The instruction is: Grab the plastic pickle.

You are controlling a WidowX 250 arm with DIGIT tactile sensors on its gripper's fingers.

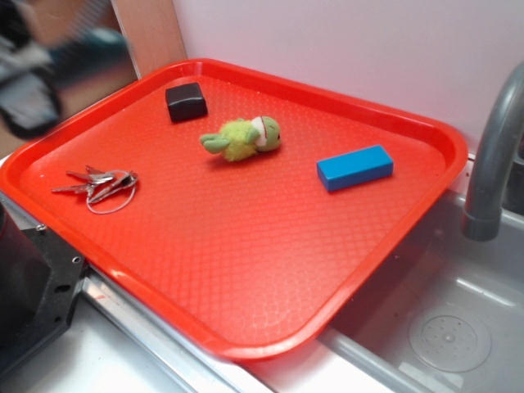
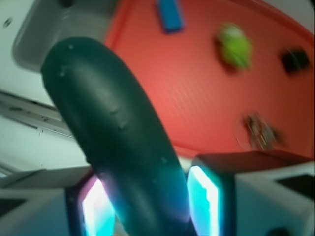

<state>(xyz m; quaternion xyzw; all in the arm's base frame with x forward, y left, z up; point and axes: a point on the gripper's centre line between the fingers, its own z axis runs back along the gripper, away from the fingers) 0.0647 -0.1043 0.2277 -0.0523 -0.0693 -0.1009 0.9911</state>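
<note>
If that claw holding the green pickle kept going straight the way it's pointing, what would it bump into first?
Probably the red tray: the claw, shut on the plastic pickle, points toward its near rim, short of the blue block and green plush toy. The wrist picture is blurred, so depth is uncertain.

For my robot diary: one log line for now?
gripper: shut on plastic pickle | lifted above red tray | grab: done

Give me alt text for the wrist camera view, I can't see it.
A dark green plastic pickle fills the foreground, clamped between the two jaws of the gripper. Behind it, blurred, is a red tray holding a blue block, a green plush toy, a black block and keys.
</note>
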